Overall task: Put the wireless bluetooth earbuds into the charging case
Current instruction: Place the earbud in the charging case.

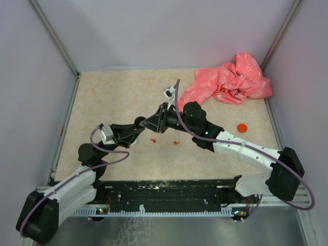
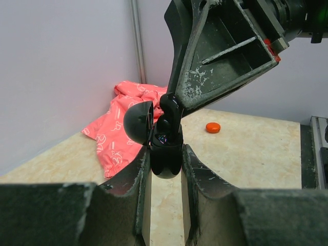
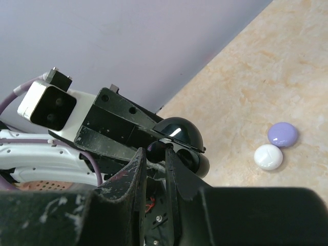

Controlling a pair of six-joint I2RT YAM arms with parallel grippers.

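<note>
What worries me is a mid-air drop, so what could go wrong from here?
1. The left end effector pinches the rounded black case by its sides, in the air; a push from the right end effector could twist it loose.
2. The black earbud is at the case's mouth; released misaligned, it may fall out.
3. The open lid stands close beside the right end effector and could get knocked.

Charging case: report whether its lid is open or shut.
Open: the charging case, clamped in the left gripper, has its domed lid tipped aside, off the body.
</note>
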